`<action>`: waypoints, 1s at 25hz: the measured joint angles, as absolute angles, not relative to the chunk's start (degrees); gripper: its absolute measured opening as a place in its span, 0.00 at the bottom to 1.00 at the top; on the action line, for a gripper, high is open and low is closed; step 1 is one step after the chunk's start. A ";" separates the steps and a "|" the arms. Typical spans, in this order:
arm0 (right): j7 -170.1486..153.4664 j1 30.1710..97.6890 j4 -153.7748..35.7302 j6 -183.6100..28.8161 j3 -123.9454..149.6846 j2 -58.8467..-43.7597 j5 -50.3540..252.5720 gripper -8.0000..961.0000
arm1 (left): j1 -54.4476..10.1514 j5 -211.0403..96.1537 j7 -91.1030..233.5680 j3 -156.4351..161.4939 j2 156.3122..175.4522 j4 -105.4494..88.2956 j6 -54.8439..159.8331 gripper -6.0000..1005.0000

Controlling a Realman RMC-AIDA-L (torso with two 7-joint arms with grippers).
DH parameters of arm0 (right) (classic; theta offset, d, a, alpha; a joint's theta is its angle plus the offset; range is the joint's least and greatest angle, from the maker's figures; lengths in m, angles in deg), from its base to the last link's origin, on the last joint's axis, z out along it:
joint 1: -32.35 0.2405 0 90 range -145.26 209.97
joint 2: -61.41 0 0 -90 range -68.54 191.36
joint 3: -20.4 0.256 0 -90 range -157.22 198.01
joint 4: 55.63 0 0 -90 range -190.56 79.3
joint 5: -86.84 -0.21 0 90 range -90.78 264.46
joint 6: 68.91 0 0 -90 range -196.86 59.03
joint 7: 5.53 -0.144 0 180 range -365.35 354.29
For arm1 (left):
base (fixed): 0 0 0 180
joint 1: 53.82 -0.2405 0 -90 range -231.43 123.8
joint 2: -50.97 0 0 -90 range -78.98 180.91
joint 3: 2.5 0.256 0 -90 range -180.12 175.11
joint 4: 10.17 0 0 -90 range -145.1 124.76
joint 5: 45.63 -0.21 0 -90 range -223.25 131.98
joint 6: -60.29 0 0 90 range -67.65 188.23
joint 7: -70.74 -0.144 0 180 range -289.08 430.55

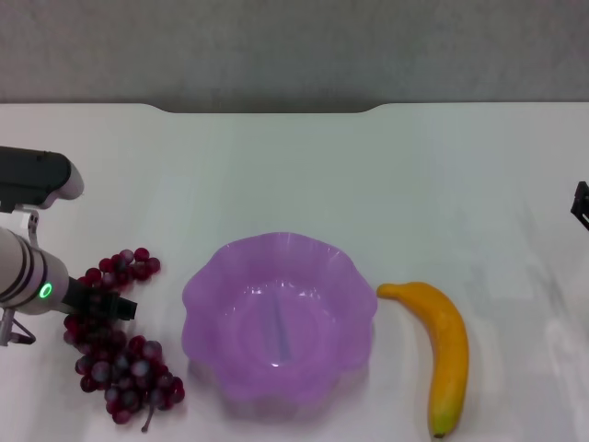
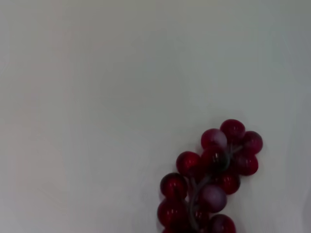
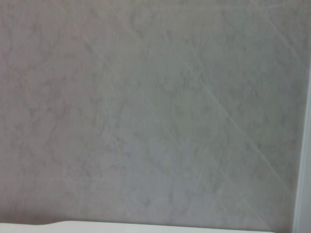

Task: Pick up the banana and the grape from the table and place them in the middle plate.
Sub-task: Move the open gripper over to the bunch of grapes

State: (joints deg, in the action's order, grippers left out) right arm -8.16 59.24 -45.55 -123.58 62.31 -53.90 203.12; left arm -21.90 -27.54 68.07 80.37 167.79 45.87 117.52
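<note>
The grape bunch (image 1: pixel 124 345) lies on the white table (image 1: pixel 304 175) at the front left, dark red and purple. My left gripper (image 1: pixel 109 307) sits above the bunch, its black tip over the grapes. The left wrist view shows one end of the bunch (image 2: pixel 211 177) on the table. The purple scalloped plate (image 1: pixel 279 322) stands at front centre with nothing in it. The banana (image 1: pixel 440 350) lies just right of the plate, greenish tip toward me. My right gripper (image 1: pixel 581 204) is at the right edge, far from the banana.
The table's notched far edge (image 1: pixel 267 110) runs along the back, with a grey wall behind it. The right wrist view shows a grey mottled surface (image 3: pixel 146 111) and the white table edge along the bottom.
</note>
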 joint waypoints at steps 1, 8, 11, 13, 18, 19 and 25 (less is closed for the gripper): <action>-8.16 59.24 -45.55 -123.58 62.32 -53.90 203.12 0.93 | -21.90 -27.53 68.12 80.37 167.79 45.72 117.35 0.87; -8.16 59.16 -45.52 -123.58 62.50 -53.90 203.14 0.93 | -21.82 -27.46 68.22 80.24 167.80 44.68 116.64 0.78; -8.16 59.16 -45.52 -123.58 62.50 -53.90 203.16 0.93 | -21.58 -27.48 68.25 80.05 167.77 43.69 116.19 0.69; -8.16 59.16 -45.50 -123.58 62.50 -53.90 203.18 0.93 | -21.44 -27.51 68.26 80.07 167.77 43.36 115.88 0.64; -8.16 59.15 -45.55 -123.58 62.43 -53.90 203.13 0.93 | -21.46 -27.46 68.28 80.15 167.78 43.42 114.93 0.58; -8.16 59.16 -45.55 -123.58 62.41 -53.90 203.12 0.93 | -21.53 -27.45 68.28 80.16 167.80 43.53 114.77 0.57; -8.16 59.16 -45.41 -123.58 62.32 -53.90 203.20 0.93 | -21.83 -27.36 68.33 80.68 167.91 43.31 113.22 0.55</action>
State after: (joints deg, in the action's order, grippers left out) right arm -8.16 59.16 -45.41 -123.58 62.32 -53.90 203.20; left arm -21.83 -27.36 68.33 80.68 167.91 43.31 113.22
